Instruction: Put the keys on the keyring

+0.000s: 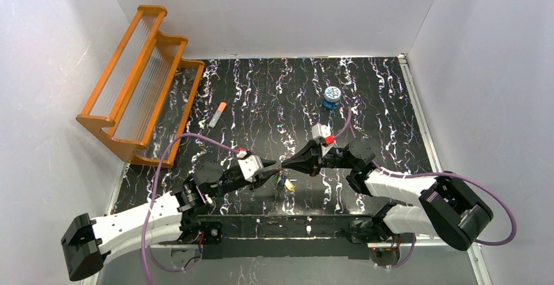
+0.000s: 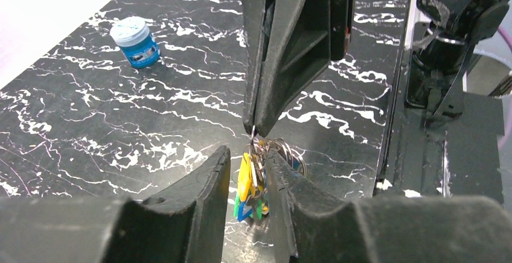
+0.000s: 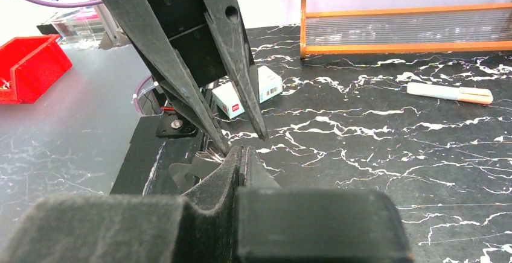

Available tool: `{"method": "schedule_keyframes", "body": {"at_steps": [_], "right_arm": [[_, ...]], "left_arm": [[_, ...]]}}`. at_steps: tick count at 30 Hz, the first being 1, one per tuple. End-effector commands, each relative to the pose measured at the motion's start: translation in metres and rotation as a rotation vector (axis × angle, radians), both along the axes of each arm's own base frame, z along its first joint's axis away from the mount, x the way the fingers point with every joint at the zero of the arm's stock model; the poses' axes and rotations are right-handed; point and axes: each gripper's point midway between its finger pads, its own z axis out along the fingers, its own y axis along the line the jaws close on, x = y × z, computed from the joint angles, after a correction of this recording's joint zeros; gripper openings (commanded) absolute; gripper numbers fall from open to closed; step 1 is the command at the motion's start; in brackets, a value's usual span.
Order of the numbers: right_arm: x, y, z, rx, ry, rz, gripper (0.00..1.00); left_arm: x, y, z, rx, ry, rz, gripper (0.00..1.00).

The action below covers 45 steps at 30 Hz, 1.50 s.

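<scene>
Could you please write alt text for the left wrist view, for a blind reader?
A bunch of keys with yellow, green and blue heads hangs between the left gripper's black fingers, while the right gripper reaches down from above, its tip closed on the keyring. A blue tin stands behind on the black marbled table.

The table [image 1: 379,102] is showing black with white marbled veining. The keys [image 2: 249,187] are showing yellow, green and blue heads. The tin [image 1: 332,97] is wearing blue under a pale patterned lid. Far left of the tin, the rack [image 1: 140,82] is glowing orange; nearer, the tube [image 1: 217,114] is showing white with an orange tip.
</scene>
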Motion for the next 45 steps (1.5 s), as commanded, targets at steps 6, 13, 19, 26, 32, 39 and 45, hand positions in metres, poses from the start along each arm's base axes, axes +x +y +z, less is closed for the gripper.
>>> {"method": "schedule_keyframes", "body": {"at_steps": [6,13,19,26,32,39,45], "right_arm": [[-0.002,0.003,0.036,0.092,-0.103,0.021,0.01],[-0.003,0.002,0.031,0.077,-0.094,0.028,0.01],[-0.002,0.002,0.029,0.072,-0.093,0.02,0.01],[0.0,0.002,0.029,0.07,-0.092,0.009,0.01],[0.012,-0.001,0.029,0.056,-0.089,-0.077,0.13],[0.026,-0.005,0.035,0.02,-0.157,-0.164,0.53],[0.024,-0.003,0.02,-0.111,-0.225,-0.107,0.48]], "left_arm": [[0.0,-0.012,-0.004,0.014,-0.005,-0.038,0.23],[0.002,-0.017,0.004,-0.017,-0.015,-0.039,0.23],[0.0,-0.017,0.006,-0.027,-0.017,-0.049,0.21],[-0.002,-0.016,0.003,-0.022,-0.008,-0.054,0.0],[0.005,-0.011,-0.003,0.041,-0.005,-0.015,0.0],[0.009,-0.006,-0.017,0.287,0.004,-0.028,0.0],[0.016,-0.001,-0.024,0.456,0.009,-0.028,0.0]]}}
